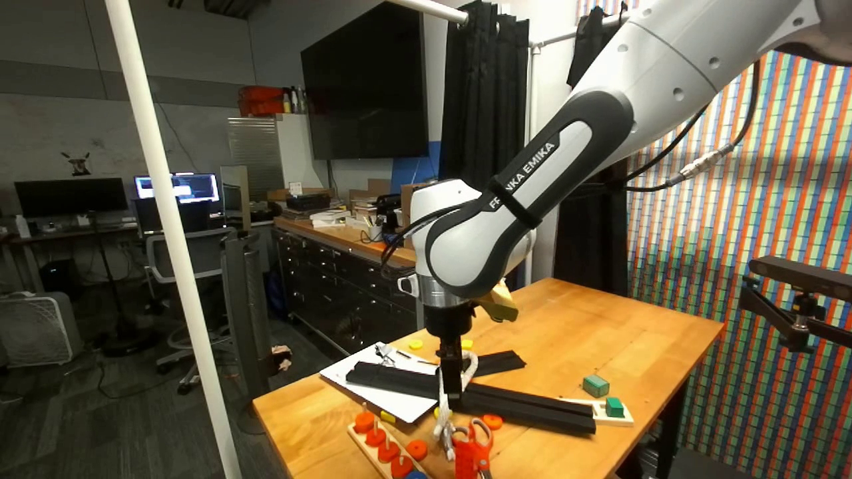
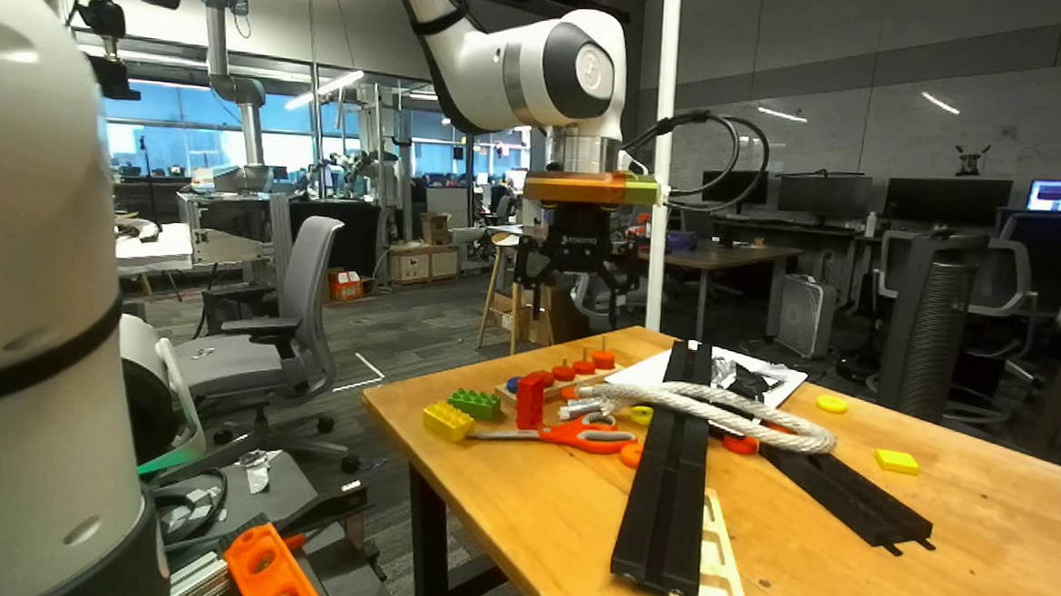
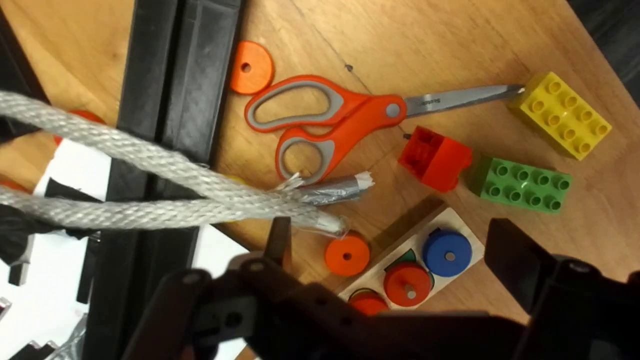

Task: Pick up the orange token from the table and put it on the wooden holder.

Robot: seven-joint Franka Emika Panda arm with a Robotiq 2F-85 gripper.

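Observation:
A small orange token (image 3: 347,266) with a centre hole lies flat on the table beside the wooden holder (image 3: 452,218), near the rope end. It also shows in both exterior views (image 1: 417,450) (image 2: 569,393). A second orange token (image 3: 255,70) lies by the scissors handle, partly under a black rail. The holder bears upright pegs with a blue disc (image 3: 446,245) and several red-orange discs (image 3: 406,280). My gripper (image 3: 392,230) is open and empty, above the table, with the near token and part of the holder between its fingers in the wrist view. It also shows in both exterior views (image 2: 575,317) (image 1: 452,392).
Orange scissors (image 3: 367,112), a red block (image 3: 435,159), a green block (image 3: 525,184) and a yellow block (image 3: 562,115) lie near the holder. A thick white rope (image 3: 165,165) crosses black rails (image 3: 175,80) and a white board (image 1: 379,389). Green blocks (image 1: 596,386) stand farther off.

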